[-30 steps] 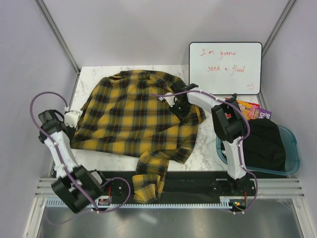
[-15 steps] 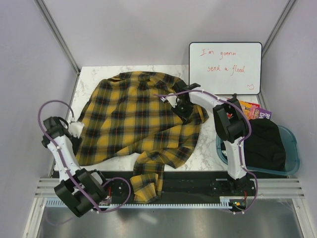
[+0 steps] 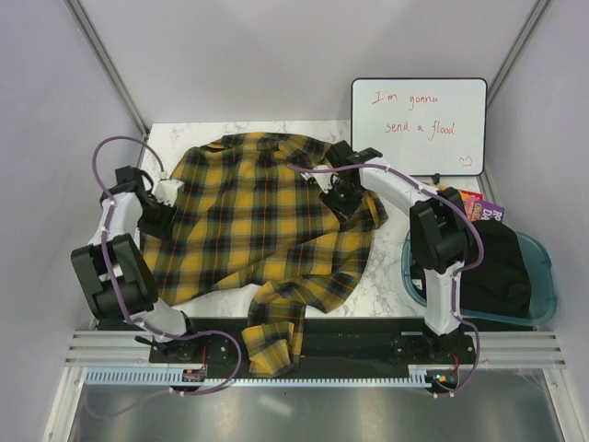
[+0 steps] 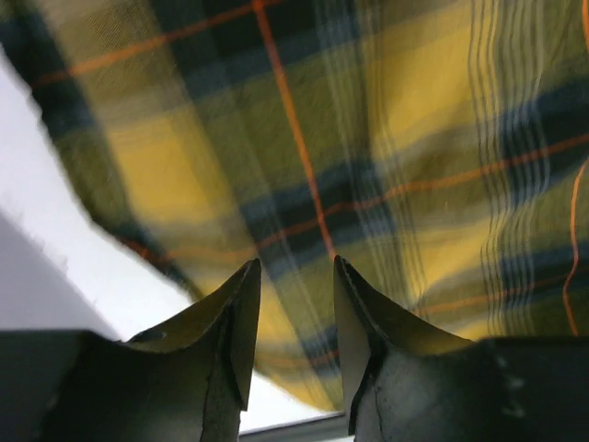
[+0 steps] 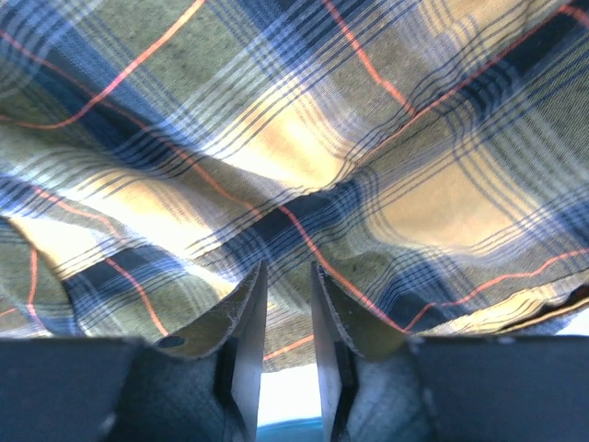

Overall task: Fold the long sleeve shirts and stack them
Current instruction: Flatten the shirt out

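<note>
Shirt [image 3: 258,216] lies under left fingers [image 4: 230,331] and right fingers [image 5: 241,341], both parted, empty; whiteboard [image 3: 419,124], tub [image 3: 548,276] beside.

shirt [image 3: 258,216]: soft woven cloth, matt, fine plaid weave visible, creased. table [image 3: 184,133]: white marble-look top, smooth, low sheen. bare metal rails [image 3: 525,345] along the table's near edge, dull brushed finish. whiteboard [image 3: 419,124] at the far right corner: glossy white, dark frame. bin [image 3: 545,285] off the right edge: translucent teal plastic, black matt cloth [image 3: 492,262] inside. left gripper [image 4: 295,272] and right gripper [image 5: 288,272]: dark matt fingers, plastic-looking.
</note>
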You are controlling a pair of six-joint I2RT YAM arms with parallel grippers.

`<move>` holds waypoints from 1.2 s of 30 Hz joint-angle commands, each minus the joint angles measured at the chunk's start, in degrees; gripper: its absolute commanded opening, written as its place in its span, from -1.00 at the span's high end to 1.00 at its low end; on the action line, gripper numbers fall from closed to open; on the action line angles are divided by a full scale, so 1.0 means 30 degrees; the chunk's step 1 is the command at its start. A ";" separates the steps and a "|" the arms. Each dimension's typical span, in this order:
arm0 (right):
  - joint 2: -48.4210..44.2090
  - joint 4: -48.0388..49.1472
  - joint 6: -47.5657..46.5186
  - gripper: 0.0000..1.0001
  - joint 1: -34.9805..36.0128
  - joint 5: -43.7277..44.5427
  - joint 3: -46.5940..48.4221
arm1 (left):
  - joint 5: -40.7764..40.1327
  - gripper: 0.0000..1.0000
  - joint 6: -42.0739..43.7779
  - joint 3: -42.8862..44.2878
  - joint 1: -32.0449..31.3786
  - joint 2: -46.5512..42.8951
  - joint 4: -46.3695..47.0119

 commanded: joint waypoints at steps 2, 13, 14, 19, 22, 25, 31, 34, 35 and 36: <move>-0.1101 -0.0205 0.0856 0.32 0.0156 -0.0489 -0.0931 | -0.0708 0.20 -0.1887 0.0783 -0.0839 0.2770 0.2585; 0.0542 0.1057 0.0124 0.31 0.0623 0.0422 -0.3679 | -0.2938 0.44 0.2445 -0.5833 0.2174 0.0292 0.3086; 0.0308 0.0882 0.0036 0.30 0.1089 0.0275 -0.4210 | -0.2996 0.45 0.3319 -0.6912 0.2382 -0.0296 0.2968; -0.2557 -0.0345 -0.1250 0.31 0.3405 -0.0953 -0.7375 | -0.3260 0.48 0.5991 -0.8653 0.3992 -0.3432 0.1184; -0.3092 -0.1168 -0.1139 0.32 0.3585 -0.1426 -0.5692 | -0.0466 0.42 0.6171 -0.5827 0.4084 -0.4899 -0.1275; -0.2220 -0.1347 -0.0817 0.29 0.2591 -0.1514 -0.1746 | 0.3899 0.08 0.4739 -0.1581 0.3647 -0.4612 -0.3184; 0.2643 -0.1376 0.0179 0.26 0.1125 -0.1074 0.7218 | 0.5238 -0.07 -0.0557 0.2740 0.0103 -0.0425 -0.1053; 0.4988 -0.1318 0.0942 0.25 0.1065 -0.1102 1.0449 | 0.4593 -0.07 -0.2522 0.3765 -0.1012 0.1709 0.0995; 0.5457 -0.1172 0.1291 0.25 0.1064 -0.1103 1.0927 | 0.4505 -0.07 -0.2938 0.4148 -0.1188 0.2328 0.1207; 0.6216 -0.0997 0.1382 0.25 0.1064 -0.1132 1.1453 | 0.4475 -0.07 -0.3203 0.4819 -0.1393 0.2827 0.1383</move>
